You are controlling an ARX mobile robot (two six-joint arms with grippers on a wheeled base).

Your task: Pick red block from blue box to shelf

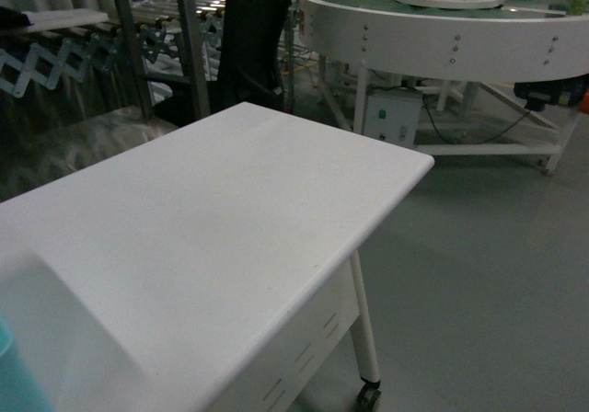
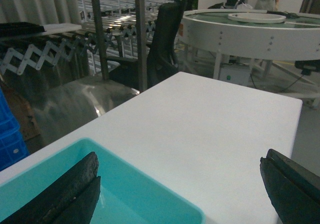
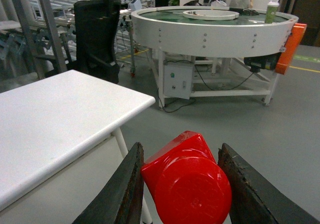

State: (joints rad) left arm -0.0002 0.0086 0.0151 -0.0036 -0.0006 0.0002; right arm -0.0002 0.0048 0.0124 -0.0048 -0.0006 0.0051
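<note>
R gripper (image 3: 182, 184) w/ red block (image 3: 187, 181)

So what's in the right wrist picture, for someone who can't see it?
The right tool grips the red block between its two dark fingers, out past the edge of a white table. Behind, a big round white platform stands on a grey floor.

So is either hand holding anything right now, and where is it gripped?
The right hand holds the red block, clamped between its fingers on two opposite sides. The left hand is open and holds nothing.
</note>
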